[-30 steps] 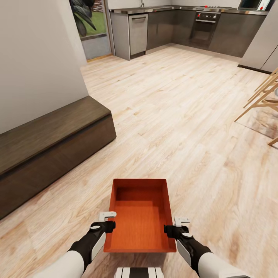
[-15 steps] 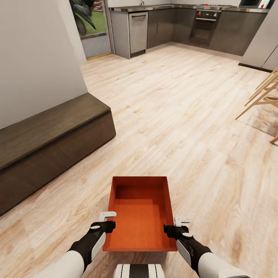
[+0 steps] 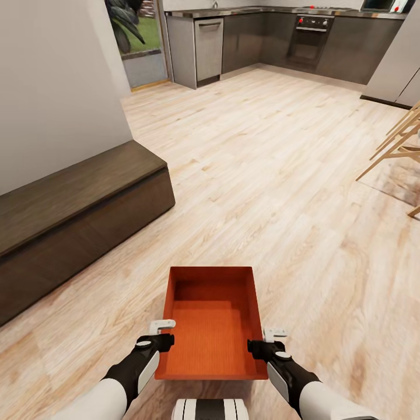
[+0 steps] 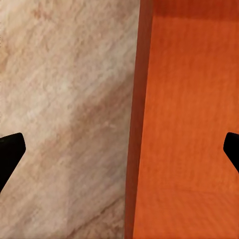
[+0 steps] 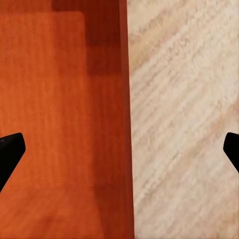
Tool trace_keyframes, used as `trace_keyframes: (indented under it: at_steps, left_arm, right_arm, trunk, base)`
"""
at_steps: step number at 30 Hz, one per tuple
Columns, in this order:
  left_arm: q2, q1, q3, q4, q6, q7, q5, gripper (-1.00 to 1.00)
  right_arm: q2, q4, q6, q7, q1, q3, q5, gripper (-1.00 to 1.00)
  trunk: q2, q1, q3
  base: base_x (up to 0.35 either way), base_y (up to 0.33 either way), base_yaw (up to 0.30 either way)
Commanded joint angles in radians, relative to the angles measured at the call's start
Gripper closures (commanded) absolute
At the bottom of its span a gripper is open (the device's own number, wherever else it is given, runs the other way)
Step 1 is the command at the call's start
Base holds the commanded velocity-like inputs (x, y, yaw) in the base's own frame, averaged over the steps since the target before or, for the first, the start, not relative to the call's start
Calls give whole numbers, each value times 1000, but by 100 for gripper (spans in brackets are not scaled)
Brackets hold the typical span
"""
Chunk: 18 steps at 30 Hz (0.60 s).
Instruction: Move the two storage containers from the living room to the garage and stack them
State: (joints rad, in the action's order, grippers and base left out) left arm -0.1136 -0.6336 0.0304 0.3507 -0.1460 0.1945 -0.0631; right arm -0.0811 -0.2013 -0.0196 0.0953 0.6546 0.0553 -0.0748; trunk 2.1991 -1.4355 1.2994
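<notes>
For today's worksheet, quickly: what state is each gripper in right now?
Left gripper: open, astride the orange-red storage container's side wall.
Right gripper: open, astride its opposite wall.

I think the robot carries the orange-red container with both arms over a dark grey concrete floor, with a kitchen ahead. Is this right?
Not quite. The floor is light wood plank, not dark grey concrete; the head view shows it. The rest holds: the orange-red container sits between the left gripper and the right gripper, one at each long wall, with the dark-cabinet kitchen ahead.
</notes>
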Motion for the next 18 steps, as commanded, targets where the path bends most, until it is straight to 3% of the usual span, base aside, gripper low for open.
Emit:
trace_keyframes:
  at_steps: [1, 12, 18]
  left_arm:
    - [0, 0, 3, 2, -5, 5, -7, -100]
    - [0, 0, 3, 2, -6, 5, -6, -100]
    - [0, 0, 3, 2, -6, 5, -6, -100]
  right_arm:
    - [0, 0, -2, 4, 0, 6, -8, -100]
    - [0, 0, -5, 4, 0, 6, -8, -100]
    - [0, 0, -6, 4, 0, 6, -8, -100]
  trunk:
    - [0, 0, 1]
    - [63, -34, 29]
    - [63, -34, 29]
  base:
    - [0, 0, 0]
    - [0, 0, 0]
    - [0, 0, 0]
